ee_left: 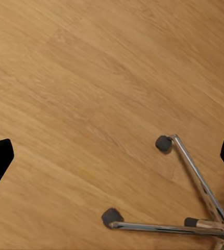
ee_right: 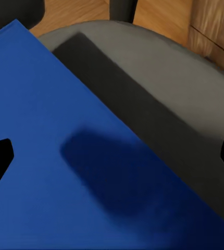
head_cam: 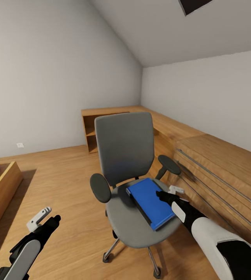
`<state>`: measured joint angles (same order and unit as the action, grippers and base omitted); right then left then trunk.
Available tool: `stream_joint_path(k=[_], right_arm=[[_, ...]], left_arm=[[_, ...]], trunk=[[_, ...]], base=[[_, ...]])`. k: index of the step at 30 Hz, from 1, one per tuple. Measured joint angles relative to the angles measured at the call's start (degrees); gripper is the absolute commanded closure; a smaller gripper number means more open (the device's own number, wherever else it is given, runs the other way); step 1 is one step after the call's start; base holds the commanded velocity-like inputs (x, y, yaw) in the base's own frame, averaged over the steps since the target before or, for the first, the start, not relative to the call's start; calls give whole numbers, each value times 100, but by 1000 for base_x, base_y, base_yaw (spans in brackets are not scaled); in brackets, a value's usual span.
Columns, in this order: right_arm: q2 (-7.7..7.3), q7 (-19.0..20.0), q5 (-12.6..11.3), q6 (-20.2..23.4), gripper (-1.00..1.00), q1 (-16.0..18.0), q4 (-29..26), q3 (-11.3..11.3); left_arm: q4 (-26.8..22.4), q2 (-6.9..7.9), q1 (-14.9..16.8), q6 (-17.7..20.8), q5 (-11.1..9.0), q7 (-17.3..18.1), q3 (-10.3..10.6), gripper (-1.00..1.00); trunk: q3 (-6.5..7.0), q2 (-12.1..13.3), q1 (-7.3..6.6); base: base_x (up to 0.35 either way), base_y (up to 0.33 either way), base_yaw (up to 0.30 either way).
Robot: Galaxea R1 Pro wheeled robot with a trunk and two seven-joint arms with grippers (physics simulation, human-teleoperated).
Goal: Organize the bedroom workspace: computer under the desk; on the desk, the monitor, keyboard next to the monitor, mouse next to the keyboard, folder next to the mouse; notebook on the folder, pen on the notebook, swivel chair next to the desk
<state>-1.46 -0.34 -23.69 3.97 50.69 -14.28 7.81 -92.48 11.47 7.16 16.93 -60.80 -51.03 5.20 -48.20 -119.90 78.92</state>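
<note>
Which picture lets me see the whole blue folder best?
The head view: the whole blue folder lies on the chair seat, with the right gripper over its edge. The right wrist view shows only a close-up blue part. The left wrist view shows floor and chair legs.

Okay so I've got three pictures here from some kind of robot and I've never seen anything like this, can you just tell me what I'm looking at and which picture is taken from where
These are simulator renders of a two-armed robot. The big picture comes from a camera on its head, looking down over both arms. In it, a grey swivel chair stands on a wood floor, and a blue folder lies on its seat.

The other two pictures come from cameras near each gripper. The left wrist view looks down at the floor and the chair's chrome base. The right wrist view looks closely at the folder.

The left gripper hangs over the floor, open. The right gripper hovers just above the folder, open. Neither holds anything.
</note>
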Motion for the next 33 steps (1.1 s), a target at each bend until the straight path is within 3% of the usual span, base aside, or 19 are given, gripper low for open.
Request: stream_joint_path(k=[24, 33], right_arm=[[-31, 2, 2, 42, -100, 3, -200, 3], [-80, 7, -6, 47, -100, 3, -205, 0]], left_arm=[[-7, 0, 0, -9, 9, -16, -9, -100], [1, 3, 1, -2, 2, -25, -8, -100]], trunk=[[-250, -563, 307], [-251, -564, 308]], base=[[0, 0, 0], [0, 0, 0]])
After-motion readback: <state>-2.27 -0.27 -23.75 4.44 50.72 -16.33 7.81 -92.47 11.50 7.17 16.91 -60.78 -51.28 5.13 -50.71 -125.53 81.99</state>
